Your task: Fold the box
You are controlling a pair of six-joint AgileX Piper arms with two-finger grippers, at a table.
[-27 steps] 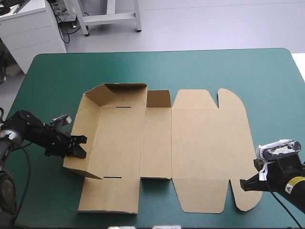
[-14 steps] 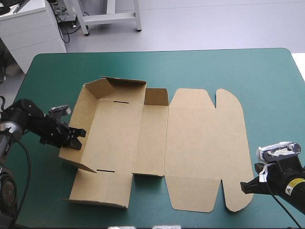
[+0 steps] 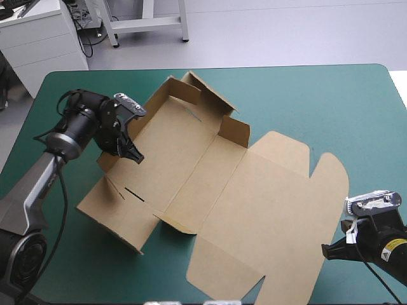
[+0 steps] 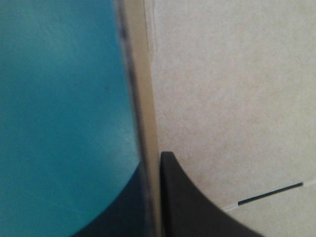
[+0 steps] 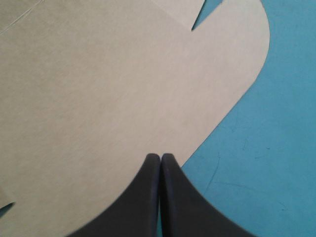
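Left gripper (image 3: 130, 152) was clamped on the box (image 3: 210, 171) at its end wall (image 4: 143, 98). The board edge was pinched between the black fingers (image 4: 197, 207), one inside the tray and one outside.

The box lay skewed across the middle of the teal-green cover (image 3: 305, 95). Tray end pointed far-left, and the lid (image 3: 267, 210) lay flat toward the near-right corner.

Right gripper (image 5: 160, 157) was closed to a point with nothing in it, tips at the lid's long straight outer edge. Couldn't tell if it touched.

My read on handling:
- Thin board, light, stiff across panels, hinging freely at creases.
- Probably slick on the cover, so a one-sided pull would swing the whole sheet.
- Best holds were wall edges near a crease, not mid-panel.
- Pinning the lid with the free arm looked sensible.

The far side wall (image 3: 210, 95) stood raised. The slot (image 4: 270, 193) was empty, so nothing was tucked yet.
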